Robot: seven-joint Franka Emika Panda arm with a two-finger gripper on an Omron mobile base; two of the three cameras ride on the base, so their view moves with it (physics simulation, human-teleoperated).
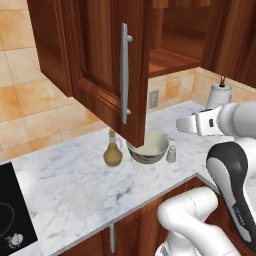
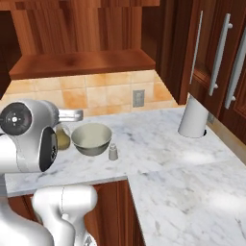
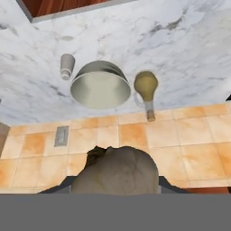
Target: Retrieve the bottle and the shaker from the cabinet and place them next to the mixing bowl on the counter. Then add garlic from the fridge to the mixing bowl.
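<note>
A beige-brown head of garlic (image 3: pixel 115 164) sits between my fingers, and my gripper (image 3: pixel 115 186) is shut on it. The hand (image 1: pixel 189 124) hovers above the counter (image 1: pixel 75 175), a little right of the mixing bowl (image 1: pixel 148 146) and higher than its rim. The grey-beige bowl (image 3: pixel 100 85) looks hollow and bare inside. The olive-yellow bottle (image 1: pixel 113 150) stands upright just left of the bowl, and the small pale shaker (image 1: pixel 171 154) just right of it. The cabinet (image 1: pixel 95 60) door hangs open above them. The fridge is out of view.
A white paper-towel roll (image 2: pixel 193 116) stands at the counter's back right corner. A wall outlet (image 2: pixel 139 98) sits in the tiled backsplash. A black cooktop (image 1: pixel 12 210) lies at the far left. The open cabinet door's lower corner (image 1: pixel 135 137) hangs close over the bottle and bowl.
</note>
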